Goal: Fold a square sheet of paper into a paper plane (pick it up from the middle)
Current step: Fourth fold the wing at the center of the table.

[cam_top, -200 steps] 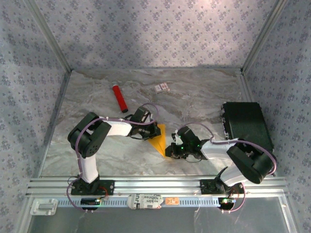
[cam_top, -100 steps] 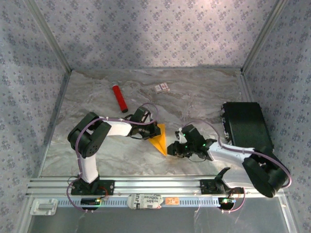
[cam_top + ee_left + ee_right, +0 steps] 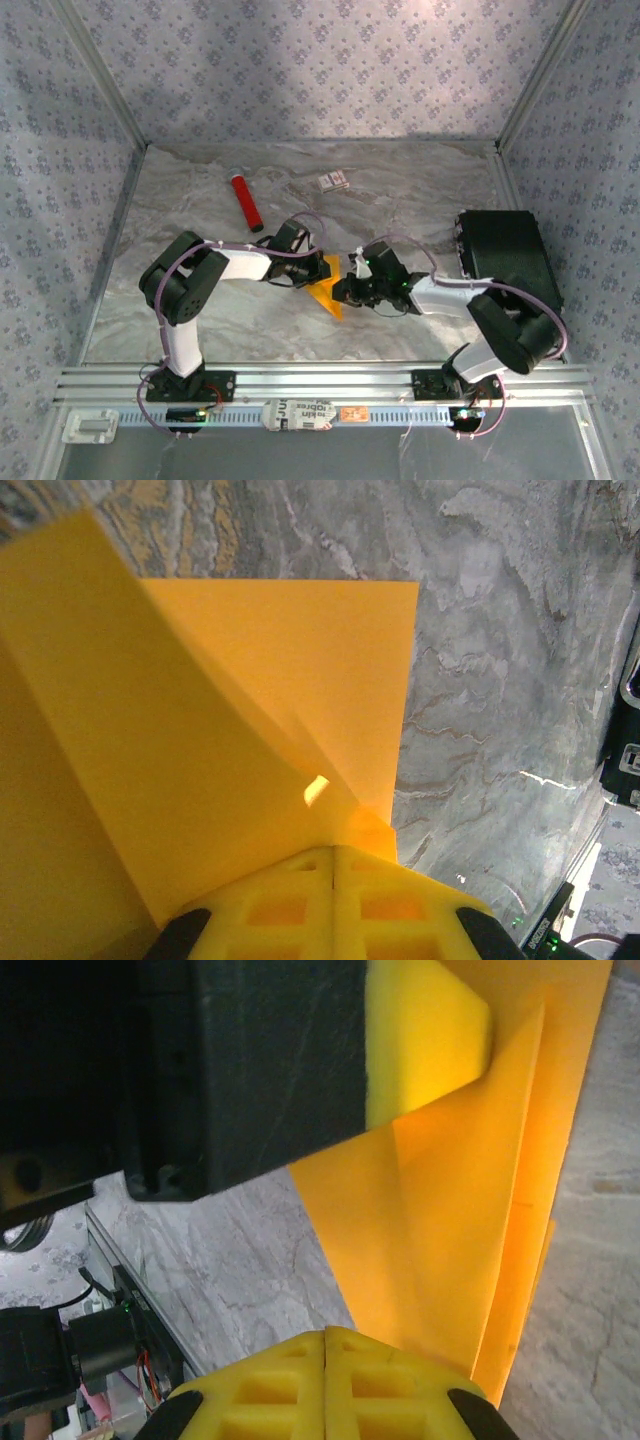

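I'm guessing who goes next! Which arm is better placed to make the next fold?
Probably the right. The left gripper is shut on the folded paper, anchoring it; the right gripper is shut on its other side, so it could carry that edge over.

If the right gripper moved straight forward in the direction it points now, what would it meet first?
The folded orange paper, lying right at its tips; just beyond that, probably the left gripper that holds the paper.
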You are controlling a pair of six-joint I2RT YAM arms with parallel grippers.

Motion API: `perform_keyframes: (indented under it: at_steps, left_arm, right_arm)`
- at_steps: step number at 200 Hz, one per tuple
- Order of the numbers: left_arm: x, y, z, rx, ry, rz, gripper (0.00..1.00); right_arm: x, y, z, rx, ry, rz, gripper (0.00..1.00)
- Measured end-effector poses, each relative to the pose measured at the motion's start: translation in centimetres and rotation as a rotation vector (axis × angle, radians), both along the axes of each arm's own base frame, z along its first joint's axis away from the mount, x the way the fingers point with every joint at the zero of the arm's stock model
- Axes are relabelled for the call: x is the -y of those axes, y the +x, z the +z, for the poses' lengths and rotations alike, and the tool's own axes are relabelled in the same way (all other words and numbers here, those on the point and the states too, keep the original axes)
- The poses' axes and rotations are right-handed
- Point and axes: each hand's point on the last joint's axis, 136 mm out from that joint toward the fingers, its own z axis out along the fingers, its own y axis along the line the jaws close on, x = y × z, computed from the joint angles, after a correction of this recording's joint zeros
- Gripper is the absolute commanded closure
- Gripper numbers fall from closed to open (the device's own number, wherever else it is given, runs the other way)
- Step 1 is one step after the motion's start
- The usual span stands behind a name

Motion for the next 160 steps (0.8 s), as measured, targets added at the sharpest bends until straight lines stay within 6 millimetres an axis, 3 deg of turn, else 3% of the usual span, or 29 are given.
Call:
perform_keyframes:
  at_steps: [34, 54, 75, 160]
  left_arm:
    - [0.0, 0.0, 0.0, 0.0, 0.0, 0.0, 0.96]
    - [0.0, 0.0, -0.1, 0.001, -0.001, 0.0, 0.96]
    - [0.0, -0.1, 0.0, 0.006, -0.006, 0.0, 0.96]
    - [-0.1, -0.2, -0.1, 0.012, -0.011, 0.0, 0.96]
  right_arm:
    - [-0.3, 0.1, -1.9, -0.047, -0.007, 0.0, 0.95]
    - [-0.6, 0.0, -2.0, -0.047, 0.008, 0.003, 0.95]
    - [-1.0, -1.4, -3.4, -0.073, 0.005, 0.024, 0.95]
    - [-0.9, -2.7, -3.2, -0.037, 0.034, 0.017, 0.95]
